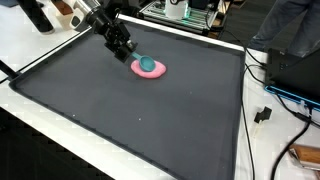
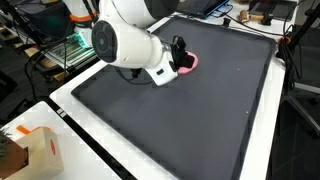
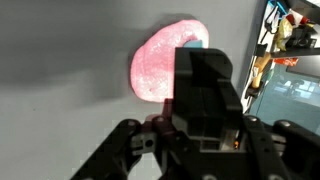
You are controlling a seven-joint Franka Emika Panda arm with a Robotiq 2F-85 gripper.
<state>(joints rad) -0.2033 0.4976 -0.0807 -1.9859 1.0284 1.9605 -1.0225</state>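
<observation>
I am hovering my tool (image 1: 130, 55) low over the far left part of the black mat (image 1: 150, 120) on the worktop (image 1: 28, 47). It is hanging just left of the pink lump (image 1: 150, 72), holding a small teal object (image 1: 149, 64) over it. In the wrist view the tool's own body is blocking the tips.
</observation>
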